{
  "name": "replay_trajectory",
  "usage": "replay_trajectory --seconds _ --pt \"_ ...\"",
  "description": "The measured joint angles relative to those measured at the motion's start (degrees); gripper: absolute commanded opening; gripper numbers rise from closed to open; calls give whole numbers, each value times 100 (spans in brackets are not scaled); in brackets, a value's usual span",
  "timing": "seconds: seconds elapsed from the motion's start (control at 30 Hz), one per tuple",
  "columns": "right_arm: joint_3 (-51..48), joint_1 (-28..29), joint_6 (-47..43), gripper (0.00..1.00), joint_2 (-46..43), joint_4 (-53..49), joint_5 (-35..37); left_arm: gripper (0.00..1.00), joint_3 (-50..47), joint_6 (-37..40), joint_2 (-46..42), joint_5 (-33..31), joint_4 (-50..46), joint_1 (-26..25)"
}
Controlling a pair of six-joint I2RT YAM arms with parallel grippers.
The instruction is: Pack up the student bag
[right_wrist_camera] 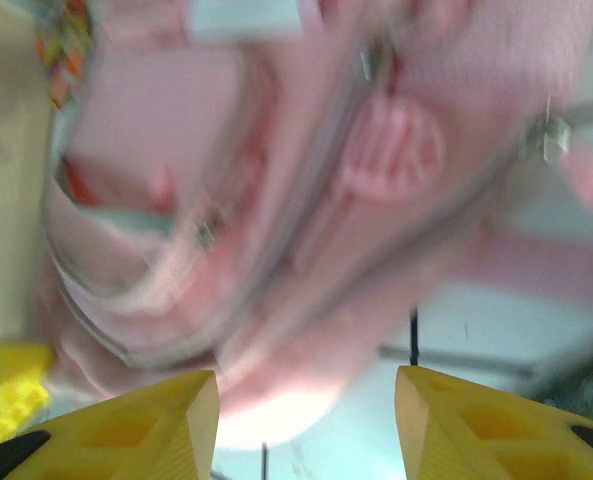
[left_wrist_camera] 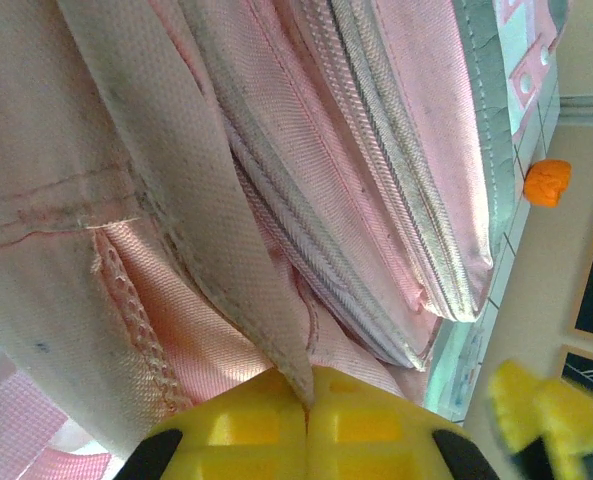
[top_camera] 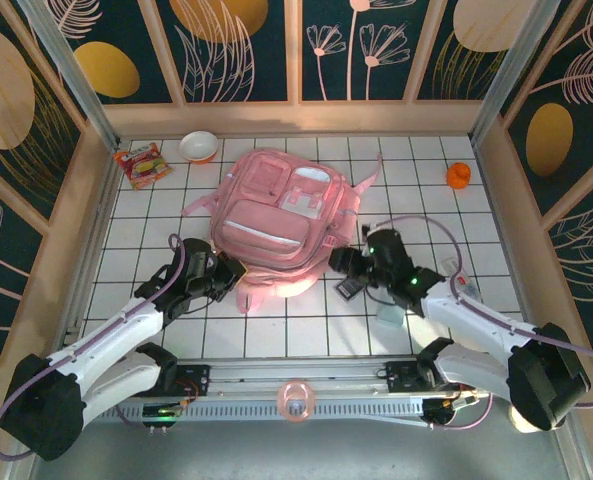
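Observation:
The student bag [top_camera: 276, 210], a big soft pink backpack with zipped front pockets, lies flat in the middle of the tiled table. My left gripper [top_camera: 230, 272] is at its near-left edge. In the left wrist view the left gripper [left_wrist_camera: 308, 395] is shut on a fold of the bag's pale pink fabric [left_wrist_camera: 276, 330], with zip seams [left_wrist_camera: 376, 200] running above. My right gripper [top_camera: 344, 268] sits at the bag's near-right corner. In the blurred right wrist view the right gripper [right_wrist_camera: 306, 420] is open, with nothing between its fingers and the bag [right_wrist_camera: 306, 200] just ahead.
An orange object [top_camera: 458, 175] stands at the far right. A white bowl [top_camera: 198, 146] and a snack packet [top_camera: 141, 163] lie at the far left. A pale small item [top_camera: 389, 315] rests beside the right arm. A pink ring [top_camera: 294, 398] sits on the front rail.

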Motion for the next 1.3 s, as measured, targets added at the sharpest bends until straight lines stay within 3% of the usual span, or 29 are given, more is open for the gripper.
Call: replay_trajectory --seconds 0.2,0.47,0.77,0.87,0.97,1.1,1.2,1.3 --pt "-372 734 868 49 470 573 321 0 0 4 35 9 11 0" --pt "-144 765 990 47 1506 1478 525 0 0 2 146 188 -31 -352" --pt "-92 758 774 47 1749 1631 588 0 -85 -291 109 31 -105 -1139" --pt "-63 743 680 49 1751 1602 612 11 -68 -321 136 -20 -153 -1309" --pt "-39 741 623 51 1746 1585 629 35 28 -302 155 -13 -304 -1405" --pt "-28 743 533 54 1547 1495 678 53 195 -205 48 -26 -400 -1473" --pt "-4 743 474 55 1178 1318 723 63 201 -120 -212 -177 -485 -1482" --pt "76 743 378 55 782 1049 800 66 201 4 -494 -343 -498 -1482"
